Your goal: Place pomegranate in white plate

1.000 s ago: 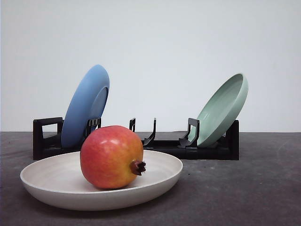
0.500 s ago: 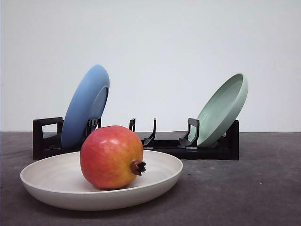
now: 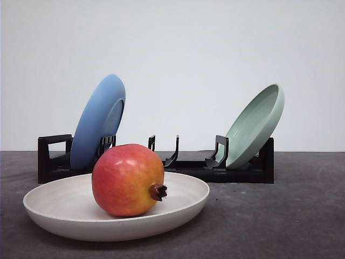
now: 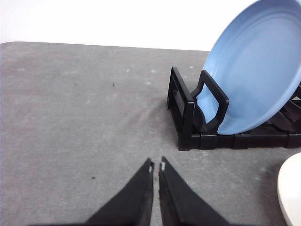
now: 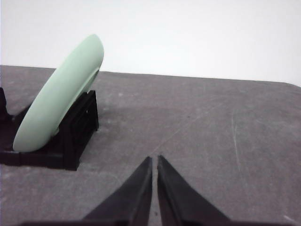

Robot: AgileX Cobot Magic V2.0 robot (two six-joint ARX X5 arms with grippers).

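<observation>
Nothing has moved | pomegranate (image 3: 127, 179) sits in white plate (image 3: 64, 208) | left gripper (image 4: 156, 165) closed, holds nothing | right gripper (image 5: 154, 160) closed, holds nothing

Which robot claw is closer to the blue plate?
Left. The left gripper is shut above the mat beside the rack end holding the blue plate. The right gripper is shut by the green plate instead.

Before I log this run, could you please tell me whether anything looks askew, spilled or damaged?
Nothing stands out. The round red-and-yellow pomegranate lies intact in the wide off-white plate, crown nub sideways. The blue plate and pale green plate lean in the black rack as intended.
</observation>
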